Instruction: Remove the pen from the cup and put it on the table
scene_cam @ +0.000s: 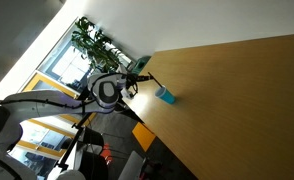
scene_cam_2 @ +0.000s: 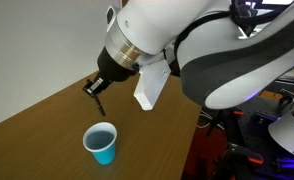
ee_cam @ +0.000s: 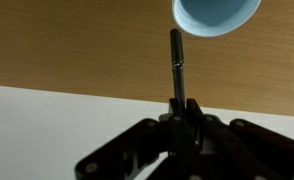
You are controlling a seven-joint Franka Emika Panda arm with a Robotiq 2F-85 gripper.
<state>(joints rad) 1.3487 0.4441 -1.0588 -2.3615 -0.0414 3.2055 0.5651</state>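
We have the gripper [ee_cam: 177, 108] clamped on the pen [ee_cam: 175, 60], which is out of the cup [ee_cam: 215, 14]. In the wrist view the cup sits at one o'clock off the pen's tip. In an exterior view the pen hangs over the table [scene_cam_2: 32, 125], apparently not touching it, with the cup at six o'clock.

The table [scene_cam: 237, 90] is a smooth wooden top of light brown colour with straight edges. On it stands the cup [scene_cam: 166, 96], small and light blue, upright with the open mouth up. It is near the table's edge on the robot's side, not far from a corner.
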